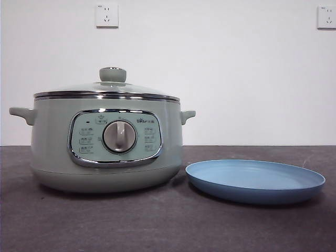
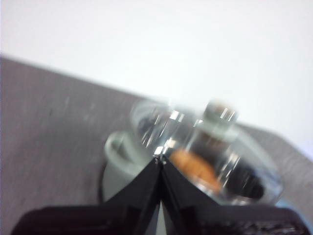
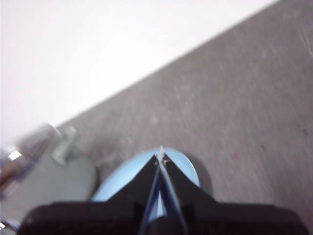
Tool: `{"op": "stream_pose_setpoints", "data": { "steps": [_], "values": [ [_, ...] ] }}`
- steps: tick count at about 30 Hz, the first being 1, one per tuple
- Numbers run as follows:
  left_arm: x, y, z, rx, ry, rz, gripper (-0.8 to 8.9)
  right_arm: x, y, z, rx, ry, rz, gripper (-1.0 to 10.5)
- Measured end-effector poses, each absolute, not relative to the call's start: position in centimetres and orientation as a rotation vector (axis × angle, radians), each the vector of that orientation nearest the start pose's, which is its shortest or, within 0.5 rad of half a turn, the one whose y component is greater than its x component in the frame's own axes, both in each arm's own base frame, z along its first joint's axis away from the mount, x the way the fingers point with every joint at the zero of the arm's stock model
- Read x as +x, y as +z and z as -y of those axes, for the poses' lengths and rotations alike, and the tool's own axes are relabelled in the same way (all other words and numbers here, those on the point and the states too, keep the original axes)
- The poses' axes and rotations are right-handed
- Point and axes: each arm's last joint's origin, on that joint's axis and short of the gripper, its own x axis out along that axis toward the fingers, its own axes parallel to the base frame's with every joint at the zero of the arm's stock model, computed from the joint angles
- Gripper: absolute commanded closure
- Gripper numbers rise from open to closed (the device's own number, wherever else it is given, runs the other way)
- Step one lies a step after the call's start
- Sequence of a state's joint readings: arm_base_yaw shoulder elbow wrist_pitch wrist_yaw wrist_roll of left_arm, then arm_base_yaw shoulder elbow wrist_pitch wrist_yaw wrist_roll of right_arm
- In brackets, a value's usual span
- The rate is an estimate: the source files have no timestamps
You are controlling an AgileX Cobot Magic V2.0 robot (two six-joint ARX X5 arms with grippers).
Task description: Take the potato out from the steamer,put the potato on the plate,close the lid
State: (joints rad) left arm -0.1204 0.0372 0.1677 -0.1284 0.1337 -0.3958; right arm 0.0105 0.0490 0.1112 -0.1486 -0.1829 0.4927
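Plain white wall [image 1: 220, 73] with two white sockets [image 1: 106, 16] high up, behind a dark grey tabletop [image 1: 168, 226].

Both grippers are matte black. On the left gripper [image 2: 160, 164] two wedge-shaped jaws taper from a broad, blocky base to a fine point. The right gripper [image 3: 161, 159] is built alike, with a pale edge glinting at its tip.

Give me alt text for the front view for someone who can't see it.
A pale green steamer stands on a dark table, its glass lid on, with an empty light-blue plate beside it. No robot arm is in the view.
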Motion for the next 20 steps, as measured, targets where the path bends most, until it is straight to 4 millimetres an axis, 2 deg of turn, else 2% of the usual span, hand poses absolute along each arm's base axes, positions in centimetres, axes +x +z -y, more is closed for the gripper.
{"op": "stream_pose_setpoints", "data": {
  "steps": [7, 14, 20],
  "values": [
    [8.7, 26.6, 1.5, -0.399, -0.267, -0.005, 8.2, 9.5, 23.5, -0.6, 0.495, 0.177, -0.097, 9.6],
    [10.3, 33.6, 2.0, -0.31, -0.389, -0.051, 8.2, 10.7, 31.7, -0.7, 0.369, 0.207, -0.032, 9.6],
    [12.4, 38.8, 2.6, -0.221, -0.486, -0.164, 8.2, 12.2, 39.0, -1.0, 0.228, 0.321, -0.015, 9.6]
  ]
}}
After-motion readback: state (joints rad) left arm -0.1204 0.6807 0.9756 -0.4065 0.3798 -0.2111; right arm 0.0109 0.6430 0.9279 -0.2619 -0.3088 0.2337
